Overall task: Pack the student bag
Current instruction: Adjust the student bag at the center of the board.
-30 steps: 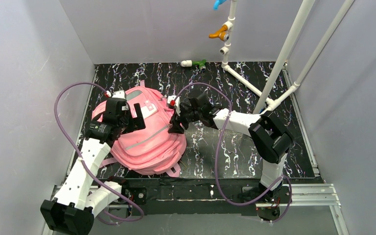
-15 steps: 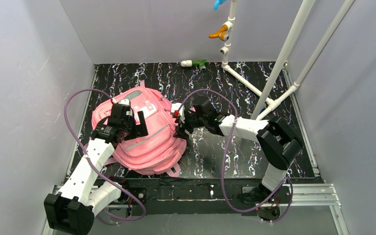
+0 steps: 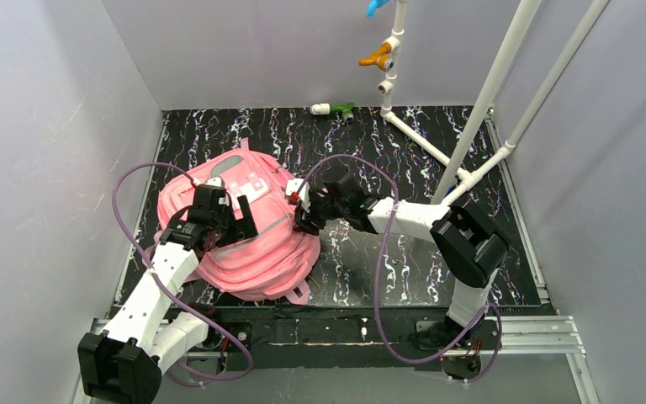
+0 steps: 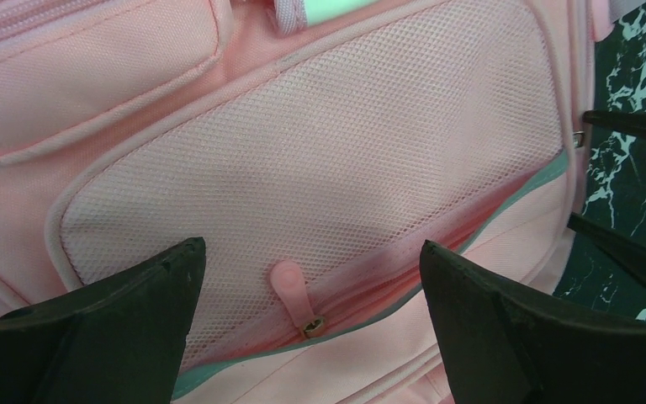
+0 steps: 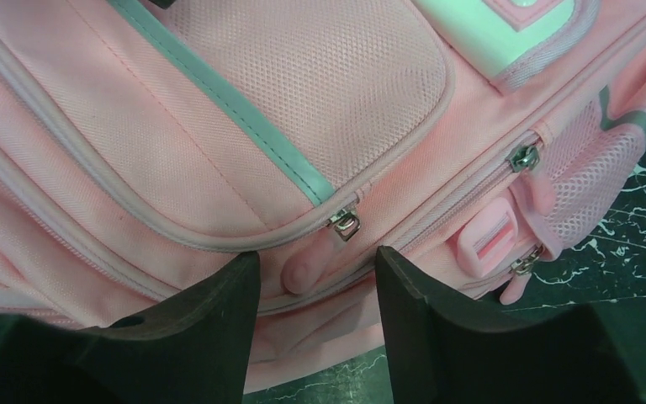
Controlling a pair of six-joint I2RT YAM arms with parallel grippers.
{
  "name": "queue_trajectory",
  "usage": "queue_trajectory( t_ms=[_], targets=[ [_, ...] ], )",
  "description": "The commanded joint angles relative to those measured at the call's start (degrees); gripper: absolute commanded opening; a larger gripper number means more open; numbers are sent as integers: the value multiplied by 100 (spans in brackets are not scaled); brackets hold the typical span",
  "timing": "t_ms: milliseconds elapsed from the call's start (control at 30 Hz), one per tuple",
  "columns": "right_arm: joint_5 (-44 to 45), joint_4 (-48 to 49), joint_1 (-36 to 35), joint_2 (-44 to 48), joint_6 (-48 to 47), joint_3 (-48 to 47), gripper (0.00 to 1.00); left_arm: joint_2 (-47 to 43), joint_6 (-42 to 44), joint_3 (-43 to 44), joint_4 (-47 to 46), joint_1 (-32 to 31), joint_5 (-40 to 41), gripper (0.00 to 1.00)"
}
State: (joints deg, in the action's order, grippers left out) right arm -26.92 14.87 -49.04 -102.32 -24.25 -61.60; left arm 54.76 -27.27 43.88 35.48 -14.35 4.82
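The student bag [image 3: 252, 244], a bright-pink backpack, lies flat on the dark marbled table at the left. My left gripper [image 3: 235, 224] hovers over its front and stands wide open. In the left wrist view the fingers [image 4: 135, 311] straddle a mesh pocket [image 4: 320, 160] and its pink zip pull [image 4: 291, 290] without touching it. My right gripper [image 3: 303, 217] is at the bag's right edge, open. In the right wrist view a pink zip pull tab [image 5: 304, 266] lies between the fingertips [image 5: 219, 311], unpinched. Two more metal zip sliders [image 5: 523, 157] sit to the right.
A white pipe frame [image 3: 488, 93] rises at the back right, with an orange valve [image 3: 376, 57] and a green fitting [image 3: 342, 109] near the back wall. Grey walls close in left, back and right. Purple cables [image 3: 130, 227] loop beside both arms.
My left gripper has moved toward the near edge, lower over the bag's front. The right gripper has shifted slightly along the bag's right edge. The bag lies as before.
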Motion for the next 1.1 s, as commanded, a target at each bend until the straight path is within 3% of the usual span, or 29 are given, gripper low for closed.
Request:
queue_trajectory(
  t_ms=[0,100,367,433,600,833,967,1067],
  targets=[
    [642,27,-179,-314,91,-426,57,-264,-341,-120,-104,40,-31,98],
    [948,92,-217,-425,172,-465,51,-394,-374,-112,-59,40,65,98],
    [2027,-220,-228,-435,156,-585,1,-693,-661,-54,236,41,636,98],
    [2321,-406,-109,-217,117,-476,1,-795,-907,18,417,38,1133,98],
    [2667,-633,267,26,193,-388,1,-777,-1249,26,469,37,959,98],
    [2556,-1609,535,-69,193,-864,1,-329,-1372,-407,-593,41,-298,98],
    [2663,-2319,535,-9,395,-1061,1,231,-1688,-700,-1348,39,-792,91],
    [2983,-2728,535,142,466,-971,1,567,-1973,-993,-2016,75,-828,79]
  ],
)
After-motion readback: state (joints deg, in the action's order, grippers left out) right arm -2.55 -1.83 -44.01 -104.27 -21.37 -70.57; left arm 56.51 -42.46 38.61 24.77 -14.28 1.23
